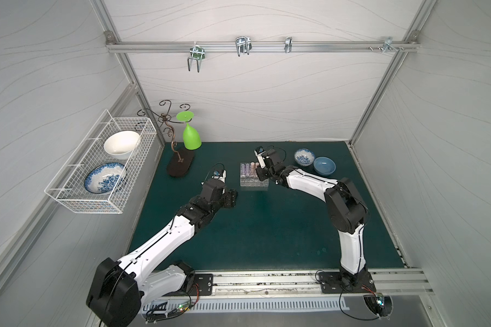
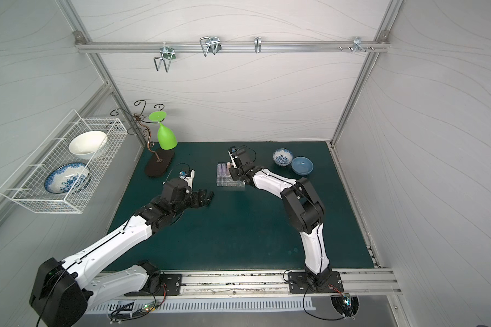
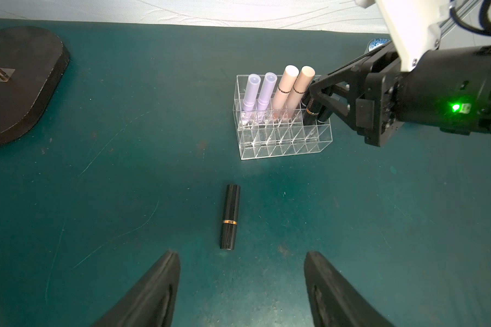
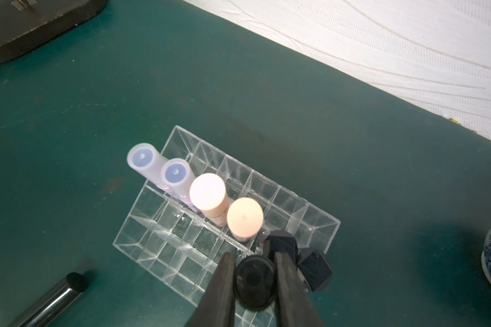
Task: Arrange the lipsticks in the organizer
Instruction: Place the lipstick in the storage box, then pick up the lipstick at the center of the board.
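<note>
Nearest, the left gripper [image 3: 240, 253] is hanging over the tabletop [image 1: 267, 232] with its jaws spread wide, gripping nothing. Just beyond its fingertips a loose lipstick [image 3: 230, 216], black with a gold band, is lying flat on the green surface. It is touching neither finger and is pointing roughly toward the organizer [image 3: 267, 147].

That clear box is sitting toward the tabletop's back edge, about midway along it. Two lilac lipsticks [image 3: 251, 93] and two peach lipsticks [image 3: 285, 85] are standing side by side in one row of its cells, all tilting the same way.

The right gripper [image 4: 253, 256] is reaching over the organizer's end nearer the back right corner. Its fingers are pressing on either side of the round black cap of the held lipstick [image 4: 254, 283]. In the left wrist view that tube's lower end appears to be sitting in a cell next to the peach pair. Two more black lipsticks [image 4: 313, 269] are standing in cells right beside it; whether they are touching the gripper cannot be told.

Two bowls [image 1: 324, 165] are resting toward the back right corner. A stand [image 1: 180, 167] is carrying a green glass [image 1: 192, 138] upside down toward the back left corner.
</note>
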{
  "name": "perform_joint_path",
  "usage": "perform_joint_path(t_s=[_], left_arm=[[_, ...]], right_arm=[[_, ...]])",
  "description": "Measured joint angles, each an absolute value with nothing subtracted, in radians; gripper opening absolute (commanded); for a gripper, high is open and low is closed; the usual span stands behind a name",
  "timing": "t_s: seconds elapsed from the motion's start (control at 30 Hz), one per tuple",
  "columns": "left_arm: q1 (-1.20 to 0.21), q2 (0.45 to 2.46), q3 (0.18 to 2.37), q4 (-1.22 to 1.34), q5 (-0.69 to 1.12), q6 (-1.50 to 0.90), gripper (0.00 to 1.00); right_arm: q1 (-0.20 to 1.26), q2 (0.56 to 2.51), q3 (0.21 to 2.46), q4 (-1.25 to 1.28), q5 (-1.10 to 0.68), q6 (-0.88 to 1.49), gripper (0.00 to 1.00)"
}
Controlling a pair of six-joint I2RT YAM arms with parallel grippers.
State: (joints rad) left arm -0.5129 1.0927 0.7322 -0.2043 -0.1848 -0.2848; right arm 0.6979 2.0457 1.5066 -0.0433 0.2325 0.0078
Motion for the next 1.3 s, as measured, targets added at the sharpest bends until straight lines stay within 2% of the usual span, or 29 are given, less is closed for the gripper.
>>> perform_joint_path(t_s=[0.17,0.23,0.27,0.43,0.53,0.7,0.93,1.03,1.3], left_arm=[[-0.513,1.096,0.732,-0.204,-0.183,-0.285,0.74],[-0.513,1.096,0.732,-0.204,-0.183,-0.285,0.74],[-0.513,1.097,0.732,-0.204,-0.183,-0.285,0.74],[-0.512,1.108,0.732,-0.204,-0.183,-0.284,0.74],[-0.512,1.129,0.732,-0.206,-0.183,-0.284,0.74],[-0.503,1.204,0.755,-0.259,-0.183,-0.284,0.71],[-0.476,1.356,0.855,-0.342,-0.178,-0.279,0.71],[-0.469,1.433,0.898,-0.352,-0.16,-0.272,0.71],[-0.468,1.635,0.99,-0.36,-0.123,-0.266,0.7]], right_arm=[[0.696,2.049,1.506,-0.041,0.235,0.007,0.25],[0.696,2.049,1.506,-0.039,0.235,0.007,0.29],[0.696,2.049,1.506,-0.038,0.235,0.007,0.32],[0.696,2.049,1.505,-0.031,0.237,0.005,0.6],[0.696,2.037,1.491,-0.022,0.241,0.009,0.67],[0.695,1.923,1.388,-0.024,0.243,0.037,0.69],[0.703,1.538,1.159,-0.027,0.192,0.145,0.7],[0.716,1.432,1.095,-0.028,0.163,0.178,0.71],[0.721,1.337,0.916,-0.079,0.122,0.214,0.73]])
